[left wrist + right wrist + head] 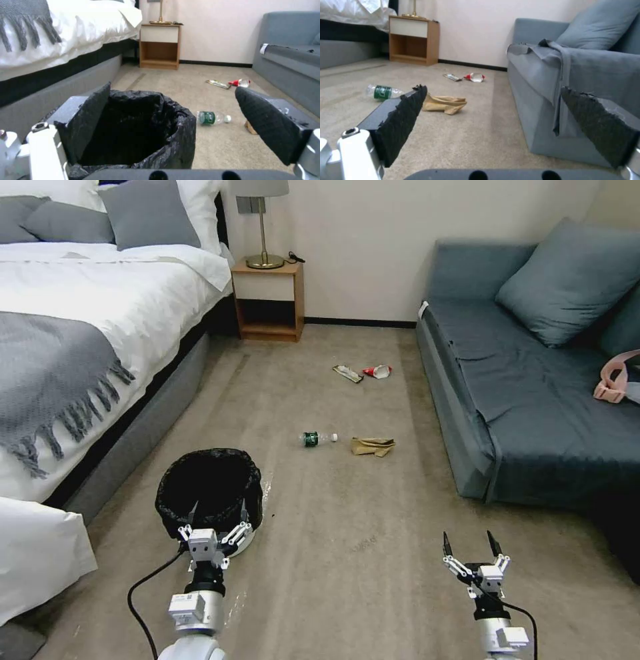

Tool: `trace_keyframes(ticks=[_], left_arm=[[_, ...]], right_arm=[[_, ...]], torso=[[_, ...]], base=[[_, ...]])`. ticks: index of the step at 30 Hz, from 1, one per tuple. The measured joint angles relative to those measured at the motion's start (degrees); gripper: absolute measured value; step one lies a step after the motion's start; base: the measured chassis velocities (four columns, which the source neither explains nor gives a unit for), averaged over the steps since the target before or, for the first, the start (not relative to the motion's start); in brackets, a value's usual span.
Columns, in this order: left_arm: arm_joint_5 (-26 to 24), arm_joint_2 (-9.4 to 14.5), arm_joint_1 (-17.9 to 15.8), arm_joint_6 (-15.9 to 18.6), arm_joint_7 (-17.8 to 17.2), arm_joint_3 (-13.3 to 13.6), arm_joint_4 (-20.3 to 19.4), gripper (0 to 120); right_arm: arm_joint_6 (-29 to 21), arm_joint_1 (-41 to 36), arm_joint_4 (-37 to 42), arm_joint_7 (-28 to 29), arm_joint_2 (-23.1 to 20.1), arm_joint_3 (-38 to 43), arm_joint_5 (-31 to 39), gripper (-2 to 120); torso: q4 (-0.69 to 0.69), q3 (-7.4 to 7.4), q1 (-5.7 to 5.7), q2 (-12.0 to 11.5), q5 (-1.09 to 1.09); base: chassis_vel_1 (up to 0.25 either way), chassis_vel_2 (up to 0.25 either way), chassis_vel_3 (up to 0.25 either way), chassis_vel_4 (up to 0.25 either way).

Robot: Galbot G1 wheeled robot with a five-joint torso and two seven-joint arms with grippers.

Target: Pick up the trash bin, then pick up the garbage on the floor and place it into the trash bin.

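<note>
On the carpet (347, 553) beside the bed (87, 333) stands the bin (209, 493), its black bag (156, 130) folded over the rim, white wall showing low on the side nearest the robot. The left claw (217, 513) is at the bin's near rim with its fingers apart; in the left wrist view one finger (85, 122) lies over the near rim and the other (266, 125) is outside it, above bare carpet. Whether a finger touches the bag cannot be told.

Beyond the bin, toward the middle of the floor, the bottle (316, 438) lies on its side, green label, white cap pointing toward the sofa (527, 400). Just beside it, on the sofa side and apart from it, is the crumpled paper (373, 446). Farther off, near the far wall, the flat wrapper (347, 373) and the red-and-white packet (377, 371) lie close together.

The right claw (473, 550) hangs low over the carpet near the sofa's front, fingers spread, holding nothing; in its wrist view the paper (444, 104) and bottle (383, 91) lie ahead of it, well apart from its fingers (403, 122).

A nightstand (269, 300) with a lamp (261, 220) stands against the far wall between bed and sofa
</note>
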Motion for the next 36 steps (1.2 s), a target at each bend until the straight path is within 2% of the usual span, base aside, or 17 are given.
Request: trace_keyframes(ticks=[33, 34, 36], left_arm=[[-0.6, 0.3, 0.0, 0.5, 0.0, -0.4, -0.2, 100], [-0.8, 0.5, 0.0, 0.7, -0.2, -0.8, -0.4, 100], [-2.5, 1.3, -0.1, 2.3, -0.6, -1.8, -1.3, 100]], right_arm=[[-0.3, 0.0, 0.5, 0.4, -0.2, -0.2, 0.3, 100], [-1.4, -0.2, 1.7, 1.3, -0.8, -0.7, 1.1, 100], [-4.4, -0.5, 5.1, 4.0, -2.4, -2.1, 3.3, 100]], torso=[[0.00, 0.00, 0.00, 0.0, 0.00], [-0.01, 0.00, 0.00, 0.0, 0.03], [0.00, 0.00, 0.00, 0.0, -0.06]], base=[[0.000, 0.000, 0.000, 0.000], [0.000, 0.000, 0.000, 0.000], [0.000, 0.000, 0.000, 0.000]])
